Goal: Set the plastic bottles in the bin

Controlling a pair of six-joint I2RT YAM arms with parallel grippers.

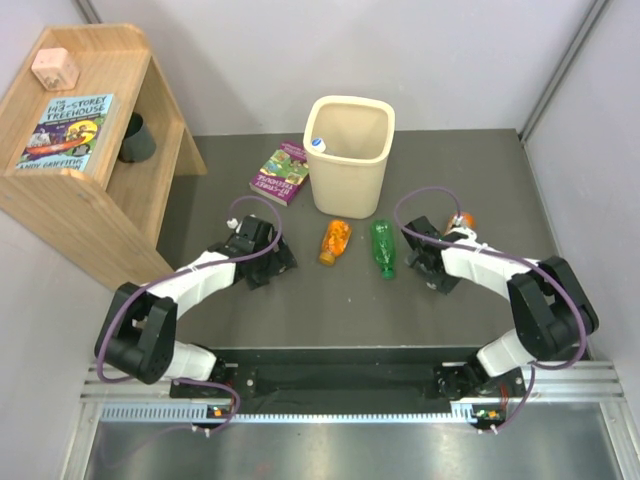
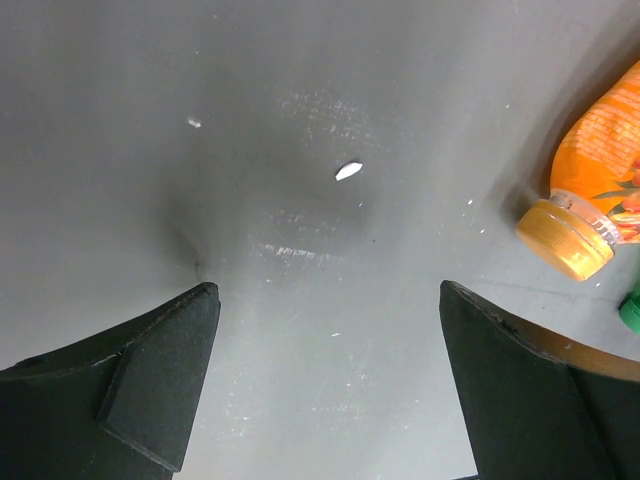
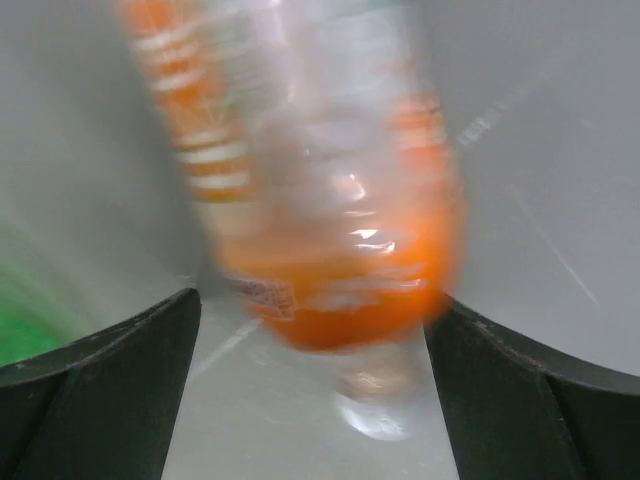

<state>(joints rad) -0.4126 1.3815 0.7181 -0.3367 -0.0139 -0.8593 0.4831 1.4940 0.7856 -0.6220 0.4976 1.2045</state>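
Note:
The cream-beige bin (image 1: 349, 190) stands at the back centre, and a bottle's white cap (image 1: 318, 143) shows inside its left rim. An orange bottle (image 1: 335, 241) and a green bottle (image 1: 383, 247) lie on the table in front of the bin. My left gripper (image 1: 282, 262) (image 2: 330, 290) is open over bare table, with the orange bottle (image 2: 590, 170) off to its right. My right gripper (image 1: 448, 232) (image 3: 313, 300) is open with a second orange bottle (image 1: 462, 219) (image 3: 330, 200) blurred between its fingers. The green bottle (image 3: 20, 310) shows at that view's left edge.
A wooden shelf (image 1: 90, 190) stands at the back left with a dark cup (image 1: 136, 138) inside it, and a book (image 1: 68, 132) and a pink block (image 1: 55, 68) on top. Another book (image 1: 280, 172) lies left of the bin. Walls close in on both sides.

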